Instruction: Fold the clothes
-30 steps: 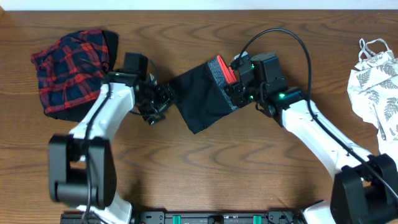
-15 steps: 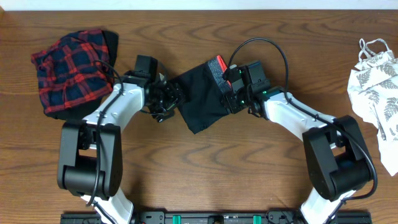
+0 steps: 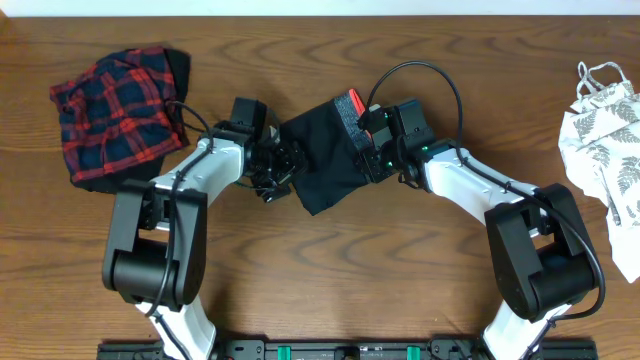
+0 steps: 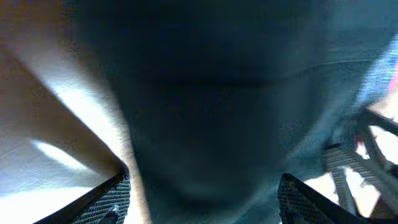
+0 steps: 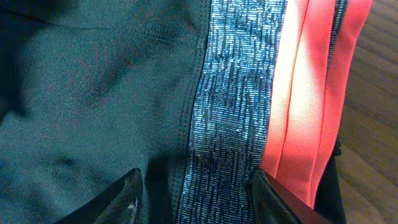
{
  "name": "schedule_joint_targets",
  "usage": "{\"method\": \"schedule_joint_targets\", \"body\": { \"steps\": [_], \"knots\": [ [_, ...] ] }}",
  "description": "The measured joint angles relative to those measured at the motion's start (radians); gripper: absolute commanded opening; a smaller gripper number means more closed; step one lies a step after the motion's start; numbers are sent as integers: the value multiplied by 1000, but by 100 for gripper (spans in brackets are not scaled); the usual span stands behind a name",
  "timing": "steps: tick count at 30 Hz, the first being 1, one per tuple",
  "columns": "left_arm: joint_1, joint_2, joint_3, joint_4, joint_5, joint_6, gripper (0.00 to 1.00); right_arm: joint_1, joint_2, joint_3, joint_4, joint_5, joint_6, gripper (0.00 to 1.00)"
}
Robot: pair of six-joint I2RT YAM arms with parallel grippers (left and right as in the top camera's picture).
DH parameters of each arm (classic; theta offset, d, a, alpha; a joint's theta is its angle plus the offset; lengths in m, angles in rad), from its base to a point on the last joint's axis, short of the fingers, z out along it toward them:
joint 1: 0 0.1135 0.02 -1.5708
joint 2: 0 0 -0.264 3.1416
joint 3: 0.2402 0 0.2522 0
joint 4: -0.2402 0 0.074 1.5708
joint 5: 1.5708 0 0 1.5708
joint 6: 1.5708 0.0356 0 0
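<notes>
The black leggings (image 3: 322,160) lie folded into a small bundle at the table's middle, their grey-and-coral-red waistband (image 3: 350,110) at the upper right. My left gripper (image 3: 281,170) is at the bundle's left edge, jaws open around the black fabric (image 4: 205,124). My right gripper (image 3: 368,150) is at the bundle's right edge, jaws open over the grey band (image 5: 233,112) and coral strip (image 5: 305,99). The red-navy plaid piece (image 3: 112,115) lies at the far left. The white leaf-print top (image 3: 605,140) lies at the right edge.
The brown wooden table (image 3: 330,270) is bare in front of the bundle. Black cables loop above both arms. A black rail runs along the table's front edge (image 3: 340,350).
My left gripper has moved right, onto the left edge of the leggings. My right gripper shifted slightly left onto the waistband and then stayed. The bundle has barely moved.
</notes>
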Motion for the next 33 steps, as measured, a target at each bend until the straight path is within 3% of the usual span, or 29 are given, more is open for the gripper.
{"method": "schedule_joint_targets", "body": {
  "steps": [7,9,10,12,14,22,28,33],
  "knots": [
    [-51,49,11,175,68,-32,71,0,0,0,-30,0,-3,49],
    [-57,57,11,200,71,-41,54,0,0,0,-34,0,-3,49],
    [-58,63,10,208,68,-46,39,0,0,0,-35,0,-3,49],
    [-58,76,8,211,59,-39,19,0,0,0,-36,0,-3,50],
    [-57,88,6,211,57,-35,6,0,0,0,-37,-1,-3,50],
    [-58,78,8,159,30,29,6,0,0,0,-43,-2,-3,45],
    [-69,-10,-5,64,-112,93,6,-3,-43,-1,-61,30,-3,44],
    [-68,-140,-16,57,-240,112,6,-27,-184,-2,-76,58,-3,44]
  ]
}}
